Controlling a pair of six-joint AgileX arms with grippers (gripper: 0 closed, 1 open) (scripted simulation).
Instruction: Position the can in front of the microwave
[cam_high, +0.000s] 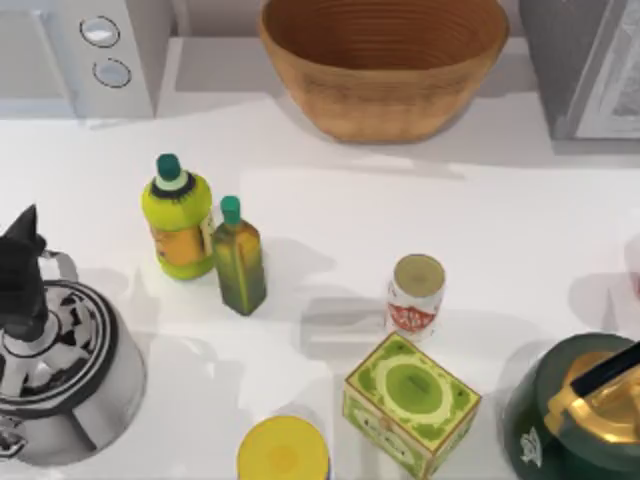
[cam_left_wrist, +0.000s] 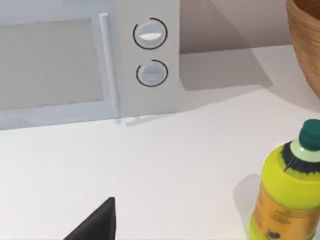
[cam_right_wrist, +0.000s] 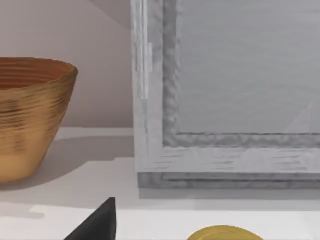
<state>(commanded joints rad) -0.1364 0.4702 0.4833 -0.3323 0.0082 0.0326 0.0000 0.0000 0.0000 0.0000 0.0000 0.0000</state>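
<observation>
1. The can (cam_high: 416, 296) stands upright on the white table (cam_high: 480, 220), well apart from the microwave (cam_high: 85, 55), which sits at the far left corner.
2. Relative to the can: a green-and-yellow box (cam_high: 410, 402) is just beside it on the near side, an olive oil bottle (cam_high: 238, 258) and a yellow-green bottle (cam_high: 178, 220) stand to its left, and a wicker basket (cam_high: 383, 62) is behind it.
3. The left gripper (cam_high: 25, 270) is far to the left of the can, above a silver kettle (cam_high: 60, 370); whether its fingers are wide or narrow, I cannot tell.
4. The right arm is parked to the right of the can, near a dark green kettle (cam_high: 580, 410).
</observation>
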